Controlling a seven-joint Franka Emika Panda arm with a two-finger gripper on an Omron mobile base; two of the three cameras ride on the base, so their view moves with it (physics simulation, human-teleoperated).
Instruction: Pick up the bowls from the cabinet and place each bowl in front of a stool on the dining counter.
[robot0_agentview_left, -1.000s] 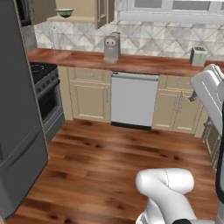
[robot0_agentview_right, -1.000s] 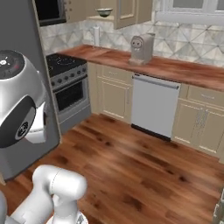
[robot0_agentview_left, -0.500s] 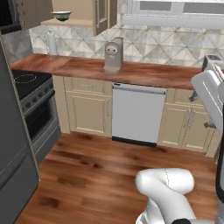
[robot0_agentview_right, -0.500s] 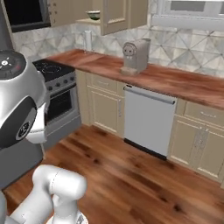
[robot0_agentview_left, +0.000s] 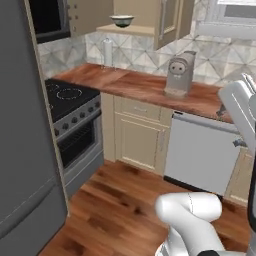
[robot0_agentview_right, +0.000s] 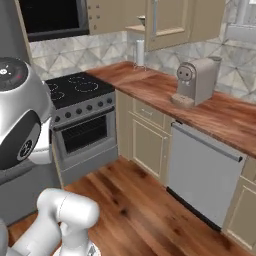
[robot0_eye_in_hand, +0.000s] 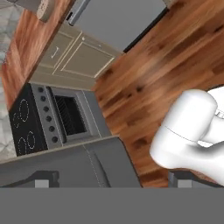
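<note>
A: Bowl (robot0_agentview_left: 121, 20) is on the shelf of the open cabinet (robot0_agentview_left: 131, 29), high on the wall, above the counter (robot0_agentview_left: 145, 86) and to the right of the stove (robot0_agentview_left: 67, 96); I see one bowl there, pale inside with a dark outside; in the right base view only a bit of its rim (robot0_agentview_right: 142, 20) shows behind the cabinet door (robot0_agentview_right: 169, 19); a second bowl I cannot find.

B: And the gripper (robot0_eye_in_hand: 111, 180)?

A: In the hand view the two finger tips stand wide apart at the bottom, one at each side; the jaws are fully open and nothing is between them; the hand looks down at the floor (robot0_eye_in_hand: 175, 57) and the stove (robot0_eye_in_hand: 33, 118), not at the shelf.

B: So the step is the approach to the cabinet, I think; what makes it good?

A: The base should come near the counter, in front of the open shelf; then the arm must rise high, because the shelf is well above the counter; the hand should turn up from the floor toward the bowl.

B: What to be careful of?

A: The open door hangs just to the right of the bowl, and the paper towel roll (robot0_agentview_left: 107, 53) and the coffee machine (robot0_agentview_left: 180, 74) stand on the counter below; the arm should pass between them and not sweep them; the fingers should take the rim from the front, one inside and one outside.
</note>
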